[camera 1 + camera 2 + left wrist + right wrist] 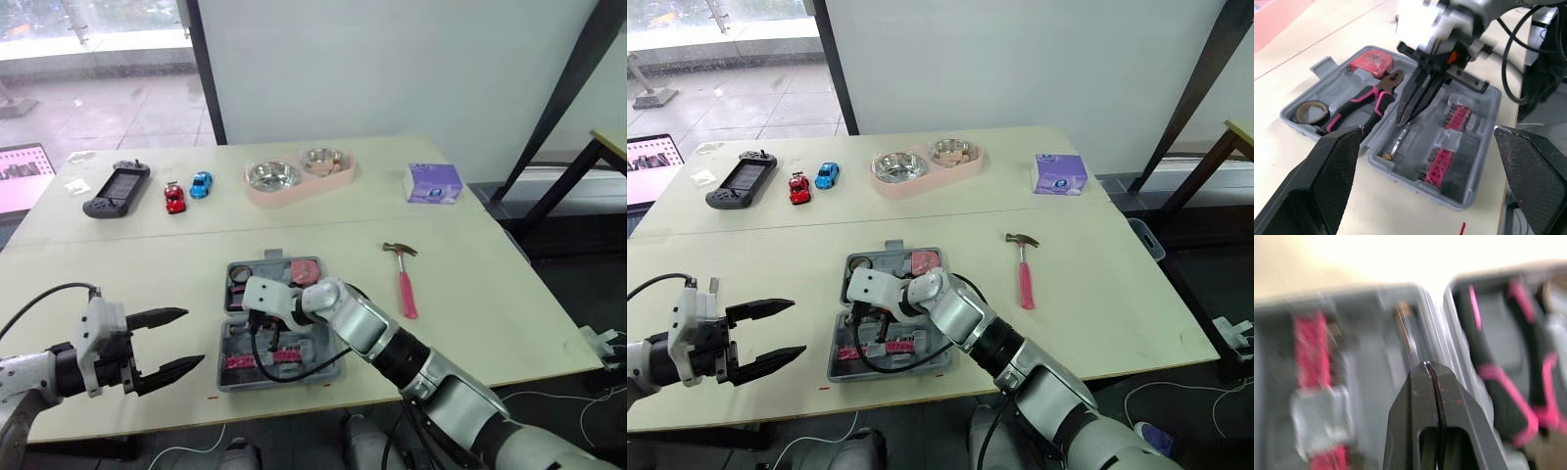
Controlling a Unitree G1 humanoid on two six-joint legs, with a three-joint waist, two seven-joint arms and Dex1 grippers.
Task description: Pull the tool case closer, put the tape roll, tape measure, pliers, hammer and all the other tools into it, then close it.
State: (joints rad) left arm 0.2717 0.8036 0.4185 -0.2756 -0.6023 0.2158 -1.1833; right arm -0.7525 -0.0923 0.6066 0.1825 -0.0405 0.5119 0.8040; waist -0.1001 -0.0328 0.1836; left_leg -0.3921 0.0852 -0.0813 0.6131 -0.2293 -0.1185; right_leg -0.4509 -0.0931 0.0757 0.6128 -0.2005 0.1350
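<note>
Tabletop (470, 294): tool case (235, 380) near, open; tape roll (1310, 111), tape measure (1369, 62), pliers (1364, 100) inside. Hammer (404, 279) outside, right. Right end effector (1426, 367) pressed together over case; left end effector (194, 337) spread, empty.

Daylight is coming in thru the window (98, 59) at far left, w/ a black frame post (204, 78) standing beside it. Plain white wall (392, 69) is running behind the pale table (490, 313); a seam is crossing its top. Black diagonal strut (568, 98) is leaning at right. Dark floor (578, 289) is showing beyond the table's rt edge, w/ a 2nd table's corner (613, 145) poking in.
</note>
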